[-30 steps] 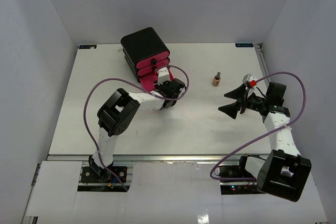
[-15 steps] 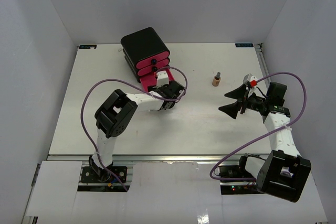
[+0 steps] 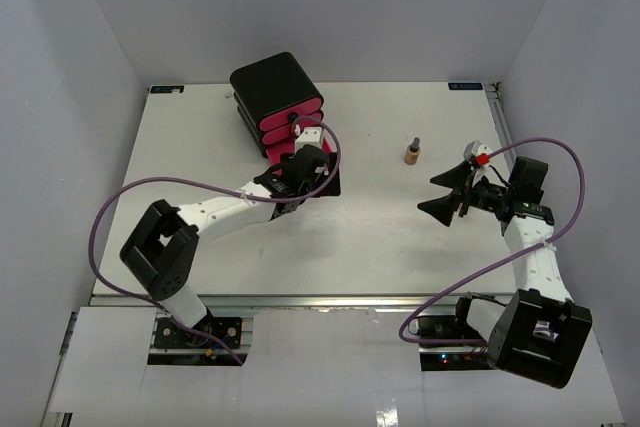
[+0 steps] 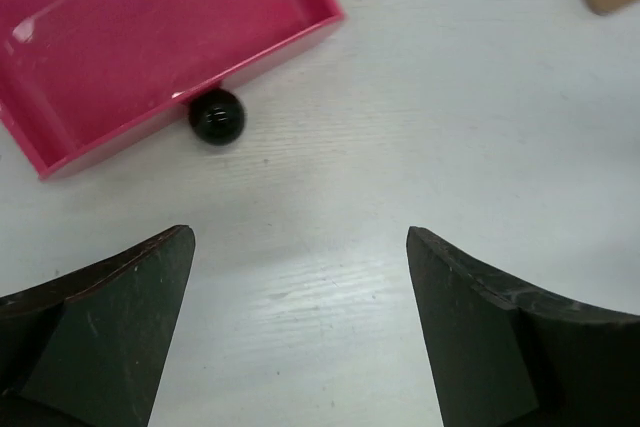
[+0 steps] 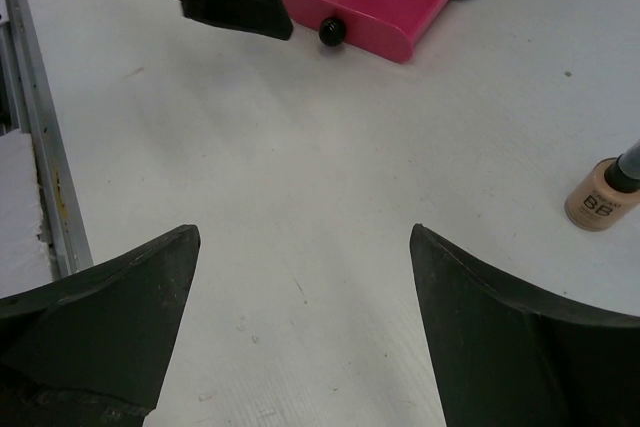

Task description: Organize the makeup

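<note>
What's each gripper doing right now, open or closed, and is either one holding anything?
Left gripper: open, holding nothing, beside the pulled-out pink drawer.
Right gripper: open, holding nothing.

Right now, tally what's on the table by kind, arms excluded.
tan bottle: 1
black drawer box: 1
Total: 2

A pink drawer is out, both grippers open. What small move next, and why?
Probably ease the right gripper toward the tan bottle: it stands upright, loose on the table, nearest that gripper, and the pink drawer is open to receive it.
</note>
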